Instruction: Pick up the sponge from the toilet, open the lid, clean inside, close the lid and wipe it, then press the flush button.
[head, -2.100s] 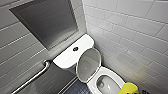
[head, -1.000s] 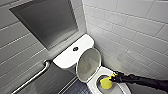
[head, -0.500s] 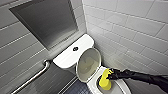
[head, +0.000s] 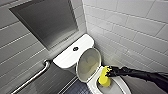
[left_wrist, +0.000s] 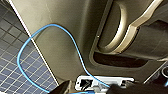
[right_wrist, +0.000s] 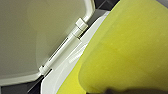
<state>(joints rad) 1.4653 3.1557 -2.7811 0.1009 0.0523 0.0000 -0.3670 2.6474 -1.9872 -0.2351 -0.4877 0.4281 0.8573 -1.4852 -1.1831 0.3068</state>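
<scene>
Toilet: white glossy ceramic toilet (head: 65, 58) with a rectangular tank and an oval bowl, set in the corner of white tiled walls (head: 130, 32).
Lid: smooth white oval plastic seat cover (head: 88, 63), raised and leaning back against the tank; hinge (right_wrist: 75, 32) seen close in the right wrist view.
Flush button: small dark round button (head: 75, 48) in the centre of the tank top.
Sponge: small bright yellow sponge block (head: 104, 79), low in the bowl opening, just in front of the raised lid.
Right gripper: black gripper (head: 110, 72), clamped on the sponge's upper end, arm reaching in from the right.
Left gripper: dark gripper (left_wrist: 98, 89); open or closed cannot be told; thin blue cable (left_wrist: 50, 32) looped nearby above dark tiled floor (left_wrist: 10, 50).
Surroundings: metal grab bar (head: 32, 77) on the left wall, below a grey recessed panel (head: 47, 22).
</scene>
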